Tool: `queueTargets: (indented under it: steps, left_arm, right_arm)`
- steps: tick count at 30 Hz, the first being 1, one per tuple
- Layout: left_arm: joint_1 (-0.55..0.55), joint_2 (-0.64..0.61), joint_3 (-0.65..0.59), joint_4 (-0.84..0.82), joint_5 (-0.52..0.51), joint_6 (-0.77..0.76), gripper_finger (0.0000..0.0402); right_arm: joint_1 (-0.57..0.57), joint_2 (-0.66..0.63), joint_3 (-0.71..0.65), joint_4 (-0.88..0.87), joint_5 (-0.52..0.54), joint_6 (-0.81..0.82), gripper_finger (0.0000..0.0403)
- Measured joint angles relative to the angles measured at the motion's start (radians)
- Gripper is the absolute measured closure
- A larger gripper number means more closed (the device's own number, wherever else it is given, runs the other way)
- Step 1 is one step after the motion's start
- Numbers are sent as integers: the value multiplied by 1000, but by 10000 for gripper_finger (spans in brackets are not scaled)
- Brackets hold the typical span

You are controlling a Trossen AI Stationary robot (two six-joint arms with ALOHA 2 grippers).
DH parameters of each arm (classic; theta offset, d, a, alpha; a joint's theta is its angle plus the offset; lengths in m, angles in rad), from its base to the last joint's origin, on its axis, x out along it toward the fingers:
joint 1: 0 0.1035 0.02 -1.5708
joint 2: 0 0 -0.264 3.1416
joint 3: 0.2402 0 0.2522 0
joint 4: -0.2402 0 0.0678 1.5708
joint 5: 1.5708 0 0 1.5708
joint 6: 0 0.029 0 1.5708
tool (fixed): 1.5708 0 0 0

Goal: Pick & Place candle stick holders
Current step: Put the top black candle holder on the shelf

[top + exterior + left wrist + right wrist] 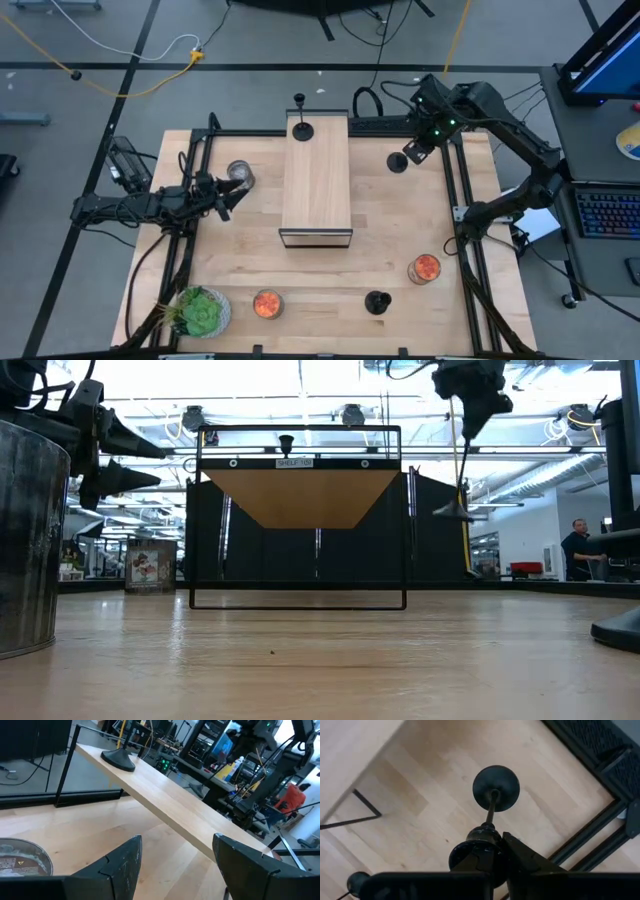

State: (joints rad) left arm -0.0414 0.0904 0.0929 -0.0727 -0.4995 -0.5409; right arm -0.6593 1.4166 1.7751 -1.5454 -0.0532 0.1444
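The right claw (414, 150) is clamped on the cup end of a tall black candlestick holder (495, 788), which hangs upright below it, round base down and clear of the surface (400, 240), near the surface's far right corner. In the low view the same holder's base (453, 512) floats in the air beside the raised wooden shelf (316, 175).

That shelf spans the middle of the surface from the far edge toward the centre, and a second candlestick holder (301, 128) stands on its far end. A third, squat holder (377, 302) sits on the surface near the near edge, right of centre.

The left claw (226, 197) hovers with its fingers (122, 865) spread apart and gripping nothing, near the left edge, just beside a metal tin (240, 175).

Two orange-filled glasses stand toward the near edge, one (267, 304) left of centre and one (425, 268) near the right edge; a green plant (200, 312) sits at the near left corner.
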Motion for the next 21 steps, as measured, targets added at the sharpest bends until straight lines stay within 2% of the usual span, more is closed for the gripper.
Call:
queueTargets:
  steps: [12, 21]
  left_arm:
    - [0, 0, 0, 0, 0, 9, 151]
    - [0, 0, 0, -1, 0, 12, 151]
  right_arm:
    - [10, 16, 176, -5, 0, 0, 391]
    - [9, 110, 370, -2, 0, -14, 391]
